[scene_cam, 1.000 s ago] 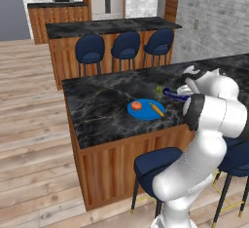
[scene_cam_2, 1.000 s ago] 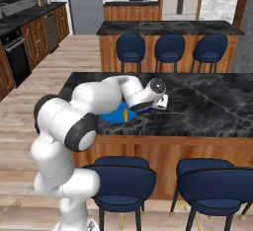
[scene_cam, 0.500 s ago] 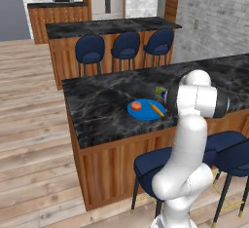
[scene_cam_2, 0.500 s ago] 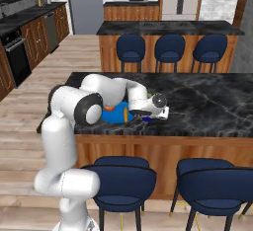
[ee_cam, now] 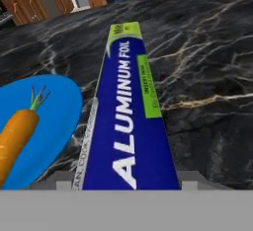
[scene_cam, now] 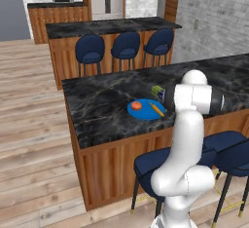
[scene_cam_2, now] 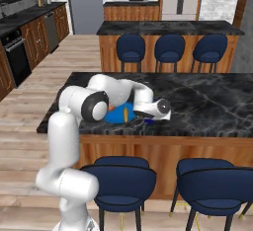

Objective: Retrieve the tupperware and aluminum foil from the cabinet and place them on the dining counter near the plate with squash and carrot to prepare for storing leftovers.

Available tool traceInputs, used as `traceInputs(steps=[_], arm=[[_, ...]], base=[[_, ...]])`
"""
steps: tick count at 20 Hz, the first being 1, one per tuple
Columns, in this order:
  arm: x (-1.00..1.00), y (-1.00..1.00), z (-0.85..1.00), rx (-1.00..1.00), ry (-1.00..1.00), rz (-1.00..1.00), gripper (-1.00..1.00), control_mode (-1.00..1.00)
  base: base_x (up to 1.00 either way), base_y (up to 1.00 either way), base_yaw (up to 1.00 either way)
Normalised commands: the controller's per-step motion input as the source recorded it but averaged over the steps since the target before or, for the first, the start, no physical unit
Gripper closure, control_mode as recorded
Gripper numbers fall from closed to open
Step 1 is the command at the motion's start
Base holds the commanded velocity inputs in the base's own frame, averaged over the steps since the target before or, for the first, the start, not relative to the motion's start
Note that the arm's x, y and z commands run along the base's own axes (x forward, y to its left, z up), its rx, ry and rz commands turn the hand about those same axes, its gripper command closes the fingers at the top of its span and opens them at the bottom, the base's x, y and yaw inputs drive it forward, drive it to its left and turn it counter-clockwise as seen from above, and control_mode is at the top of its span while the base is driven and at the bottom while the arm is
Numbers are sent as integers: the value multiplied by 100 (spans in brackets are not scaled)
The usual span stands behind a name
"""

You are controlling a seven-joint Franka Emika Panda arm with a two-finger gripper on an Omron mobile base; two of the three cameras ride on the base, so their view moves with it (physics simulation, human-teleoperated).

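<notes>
The foil box [ee_cam: 129,121], light, stiff and crushable, is lying on the table [ee_cam: 207,72] beside the plate [ee_cam: 44,126]; mid-length is judged best for gripping. The jaws are grasping the box.

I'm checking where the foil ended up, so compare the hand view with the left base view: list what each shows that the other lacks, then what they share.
Hand view alone: the white "ALUMINUM FOIL" lettering along the aluminum foil, which lies flat on the dining counter right beside the plate, and the carrot with its green top.

Left base view alone: the squash on the plate, the robot's arm hiding most of the carton, the blue stools and a second counter behind.

Both: foil carton, blue plate, carrot, black marble top.
</notes>
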Motion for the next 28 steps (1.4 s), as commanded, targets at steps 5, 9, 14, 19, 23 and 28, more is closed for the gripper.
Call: traceInputs(steps=[5, 9, 14, 19, 23, 28], arm=[[-26, 7, 100, -5, -7, 7, -100, -100], [-65, 38, 100, -17, -1, 7, -100, -100], [-49, 52, 95, -20, 7, 8, -100, -100], [-84, 86, 77, -28, 11, 10, -100, -100], [-100, 93, 26, -28, 2, 14, -100, -100], [-96, 65, 21, -19, 0, 9, -100, -100]], base=[[0, 0, 0], [0, 0, 0], [0, 0, 0], [0, 0, 0], [0, 0, 0], [0, 0, 0]])
